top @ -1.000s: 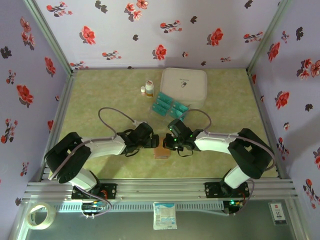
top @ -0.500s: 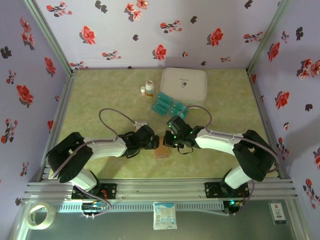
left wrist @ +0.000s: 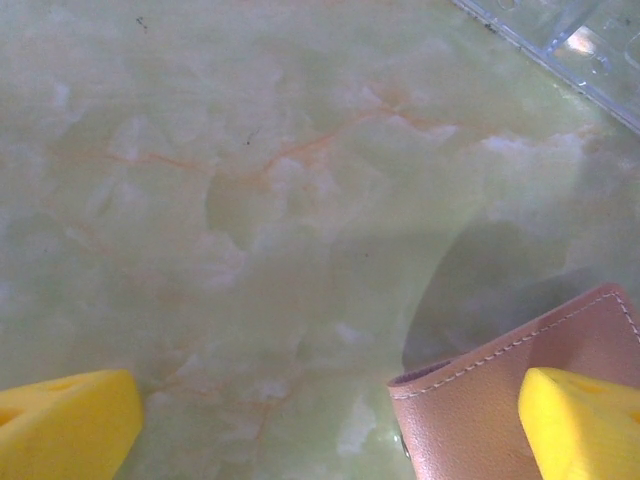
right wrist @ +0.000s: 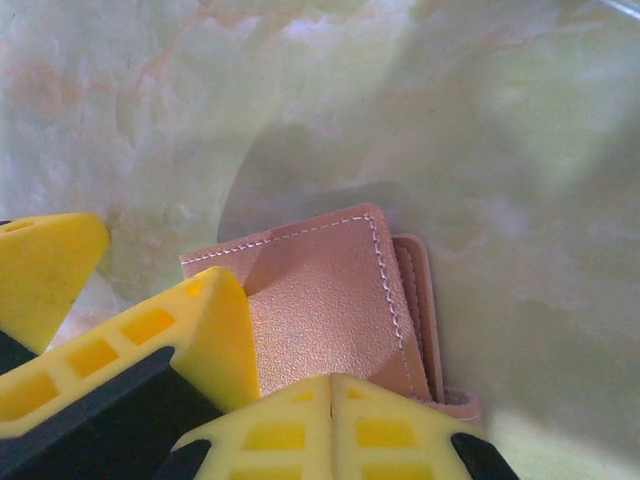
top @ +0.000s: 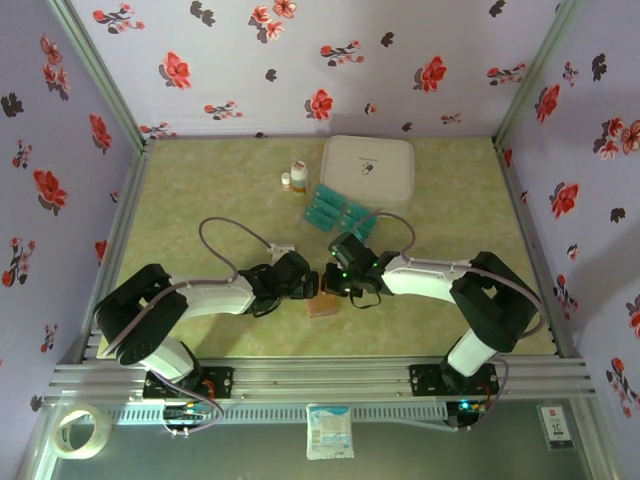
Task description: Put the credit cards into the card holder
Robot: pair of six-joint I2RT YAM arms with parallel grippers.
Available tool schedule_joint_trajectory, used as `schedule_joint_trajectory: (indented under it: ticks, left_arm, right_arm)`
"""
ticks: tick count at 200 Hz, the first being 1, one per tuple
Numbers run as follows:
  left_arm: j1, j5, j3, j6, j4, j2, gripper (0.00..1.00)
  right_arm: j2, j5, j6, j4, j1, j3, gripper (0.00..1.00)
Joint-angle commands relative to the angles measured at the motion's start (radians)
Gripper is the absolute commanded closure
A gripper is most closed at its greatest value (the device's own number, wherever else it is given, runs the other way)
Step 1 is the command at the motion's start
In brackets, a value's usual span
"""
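Note:
The card holder (top: 323,306), a closed reddish-brown wallet, lies flat on the table between the two arms. My left gripper (top: 309,288) is open and low over it. In the left wrist view one yellow finger (left wrist: 578,424) rests on the card holder (left wrist: 480,410); the other finger (left wrist: 62,422) is over bare table. My right gripper (right wrist: 332,388) is shut, tips together over the near edge of the card holder (right wrist: 320,295), with nothing between them. The teal credit cards (top: 338,214) lie farther back in a clear tray.
A large white zipped case (top: 368,168) stands at the back, with two small bottles (top: 296,172) to its left. A corner of the clear tray (left wrist: 565,40) shows in the left wrist view. The left gripper's finger (right wrist: 212,330) crosses the right wrist view.
My right gripper has shifted a little left, closer to the left gripper above the card holder. The left gripper has edged slightly down. The card holder has not moved.

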Motion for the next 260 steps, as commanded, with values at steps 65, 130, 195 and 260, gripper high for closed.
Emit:
schedule_joint_trajectory:
  ticks: [65, 130, 195, 260]
  left_arm:
    - [0.003, 0.131, -0.065, -0.045, -0.045, 0.126, 0.00]
    - [0.049, 0.130, -0.026, -0.012, -0.116, 0.050, 0.00]
    - [0.152, 0.154, 0.068, 0.117, -0.295, -0.061, 0.00]
    - [0.155, 0.111, 0.136, 0.201, -0.456, -0.044, 0.00]
  right_arm:
    - [0.063, -0.019, 0.057, 0.107, 0.043, -0.019, 1.00]
    - [0.075, 0.002, 0.077, 0.135, 0.053, -0.071, 1.00]
    - [0.072, 0.014, 0.075, 0.132, 0.053, -0.078, 1.00]
    - [0.076, 0.016, 0.072, 0.127, 0.053, -0.075, 1.00]
